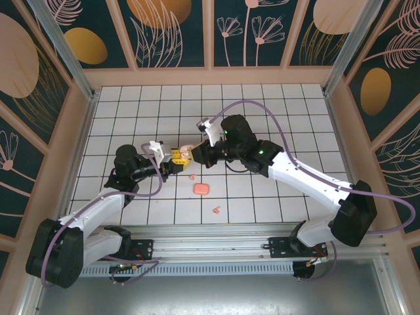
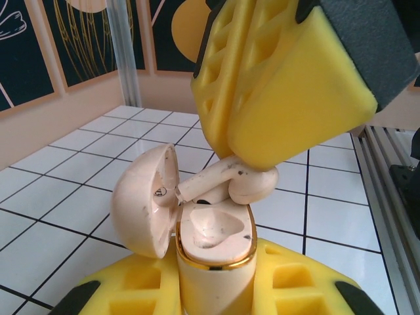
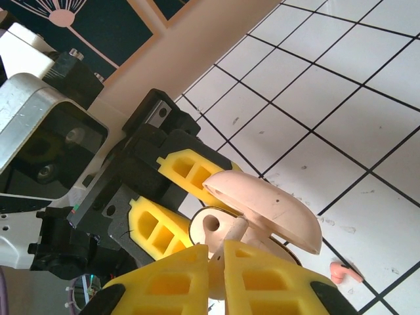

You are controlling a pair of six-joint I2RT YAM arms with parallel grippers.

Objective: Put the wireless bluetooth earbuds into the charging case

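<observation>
A small cream-white plastic earbud (image 2: 251,186) is held just above the open well of the rounded cream charging case with a gold rim (image 2: 213,231). Its stem is pointed sideways toward the hinged lid, and it has not yet been seated. It is pinched between the closed yellow foam pads of the right gripper (image 3: 216,256), which reaches down over the case. The case itself is kept upright, clear of the table, clamped at its lower body between the yellow pads of the left gripper (image 2: 213,289), with the lid swung fully back.

In the overhead view, a closed salmon-pink rounded case (image 1: 201,189) lies on the white tiled table (image 1: 262,111) just in front of the two grippers. One tiny salmon-pink earbud (image 1: 191,176) lies just beside it, and another pink bud (image 1: 214,210) lies a little nearer the arm bases.

The task is judged to be at an early stage: the cream case has been opened and one bud brought to its mouth, but insertion is not complete. Whether a second cream bud is already seated cannot be told. Both pink buds remain loose, and their case is unopened.
</observation>
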